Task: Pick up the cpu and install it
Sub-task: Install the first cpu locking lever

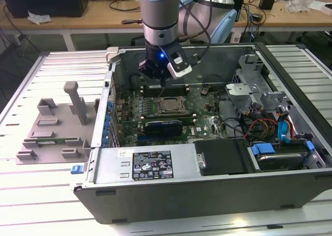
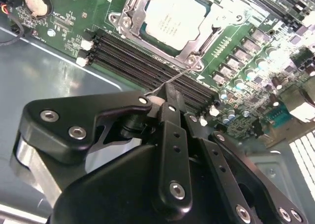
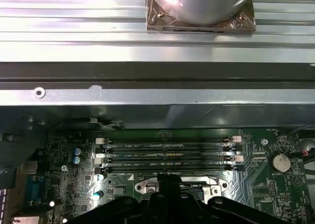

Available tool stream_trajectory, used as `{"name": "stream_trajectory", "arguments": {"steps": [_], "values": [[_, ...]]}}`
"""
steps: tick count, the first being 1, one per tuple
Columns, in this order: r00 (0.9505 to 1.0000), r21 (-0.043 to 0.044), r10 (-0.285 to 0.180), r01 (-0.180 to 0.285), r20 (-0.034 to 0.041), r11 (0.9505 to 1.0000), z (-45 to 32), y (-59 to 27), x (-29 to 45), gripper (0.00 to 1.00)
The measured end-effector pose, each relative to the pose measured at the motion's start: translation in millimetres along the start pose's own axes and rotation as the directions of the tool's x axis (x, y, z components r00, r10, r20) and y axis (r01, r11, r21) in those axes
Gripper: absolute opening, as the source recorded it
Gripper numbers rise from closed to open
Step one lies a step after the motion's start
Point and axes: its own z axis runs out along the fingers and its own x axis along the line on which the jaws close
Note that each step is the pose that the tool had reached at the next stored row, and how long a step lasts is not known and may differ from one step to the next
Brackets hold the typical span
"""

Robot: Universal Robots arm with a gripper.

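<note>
The cpu [image 2: 173, 17] is a silvery square lying in the metal-framed socket [image 2: 132, 18] on the green motherboard; in the exterior view the cpu [image 1: 167, 105] shows at the board's middle. My gripper [image 1: 163, 81] hangs inside the open case, just above and behind the socket. In the second wrist view the gripper [image 2: 168, 93] has its dark fingers drawn together, shut with nothing between them. Its tip is next to the socket's thin wire lever [image 2: 175, 78]. The first wrist view looks past the gripper [image 3: 170, 183] at the memory slots [image 3: 167, 154].
The computer case [image 1: 155, 194] lies open on a slatted metal table. A grey plastic tray [image 1: 52, 127] with upright blocks sits at the exterior view's left. The power supply [image 1: 150, 163], a black drive [image 1: 220, 155] and coloured cables [image 1: 259, 124] crowd the case's near side.
</note>
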Motion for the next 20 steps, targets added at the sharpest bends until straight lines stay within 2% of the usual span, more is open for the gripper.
{"name": "stream_trajectory", "arguments": {"steps": [6, 9, 11, 12, 14, 17, 20], "values": [[0.9999, 0.0000, -0.003, 0.003, 0.0101, 1.0000, 8.9, -2.2, 0.4, 0.11], [0.9999, 0.0000, -0.003, 0.003, 0.0115, 1.0000, 12.5, -3.1, -0.6, 0.11], [0.9999, 0.0002, -0.003, 0.003, 0.0114, 1.0000, 15.6, -3.8, -4.8, 0.11], [0.9999, 0.0023, -0.002, 0.002, 0.0116, 1.0000, 15.9, -3.8, -5.9, 0.11], [0.9999, 0.0118, 0.001, -0.001, 0.0127, 0.9999, 17.2, -4.1, -9.2, 0.11], [0.9999, 0.0130, 0.002, -0.002, 0.0148, 0.9999, 20.0, -4.8, -11.5, 0.11], [0.9998, 0.0130, 0.001, -0.001, 0.0209, 0.9999, 22.5, -5.4, -11.6, 0.11]]}}
